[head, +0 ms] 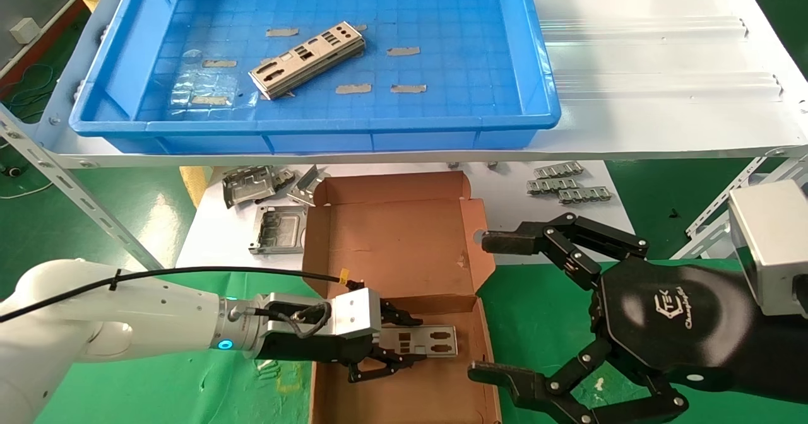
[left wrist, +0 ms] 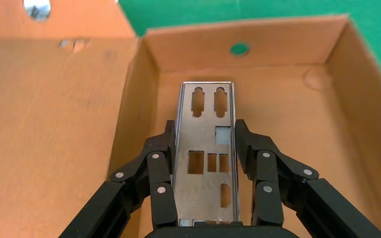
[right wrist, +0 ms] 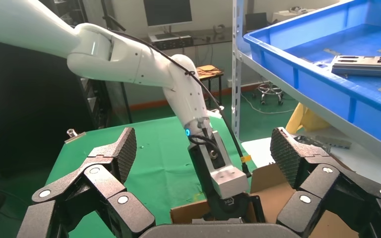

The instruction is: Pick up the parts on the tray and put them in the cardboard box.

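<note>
A stack of the parts point(head: 308, 58), grey punched plates, lies in the bright-blue tray point(head: 315, 124) on the upper shelf. The open cardboard box point(head: 391, 247) sits below, on the table. My left gripper point(head: 404, 342) is inside the near compartment of the box, shut on one part point(head: 435, 341). In the left wrist view the fingers point(left wrist: 161, 163) press both long edges of this part point(left wrist: 206, 148), low over the box floor point(left wrist: 287, 129). My right gripper point(head: 489, 307) is open and empty, right of the box over the green mat.
Squarish stamped metal frames point(head: 265, 222) lie left of the box, and small ridged strips point(head: 568, 184) lie behind it on the right. The metal shelf edge point(head: 404, 156) overhangs the far end of the box. The right wrist view shows the tray point(right wrist: 297, 69) and left arm point(right wrist: 193, 114).
</note>
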You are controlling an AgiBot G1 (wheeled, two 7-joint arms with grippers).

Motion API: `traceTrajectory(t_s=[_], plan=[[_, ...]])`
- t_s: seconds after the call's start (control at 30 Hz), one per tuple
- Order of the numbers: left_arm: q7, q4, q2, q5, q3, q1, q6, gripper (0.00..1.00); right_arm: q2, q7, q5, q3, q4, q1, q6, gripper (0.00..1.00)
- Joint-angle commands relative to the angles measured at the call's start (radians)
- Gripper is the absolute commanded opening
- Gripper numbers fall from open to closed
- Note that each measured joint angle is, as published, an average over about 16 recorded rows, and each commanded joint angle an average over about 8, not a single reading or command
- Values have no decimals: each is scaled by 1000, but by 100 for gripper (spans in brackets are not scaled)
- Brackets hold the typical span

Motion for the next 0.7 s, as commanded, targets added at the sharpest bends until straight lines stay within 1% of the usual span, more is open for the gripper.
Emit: traceTrajectory(t_s=[0.03,0.23,0.53,0.7], plan=[[13,28,14,-2,-1,0,-8,100,0,0,0,0,0,0,0,100],[-20,108,33,-21,-7,-22,46,100,0,0,0,0,0,0,0,100],[-109,198,32,-72,-26,-72,211,100,0,0,0,0,0,0,0,100],[-126,229,25,-85,-33,-90,250,100,0,0,0,0,0,0,0,100]])
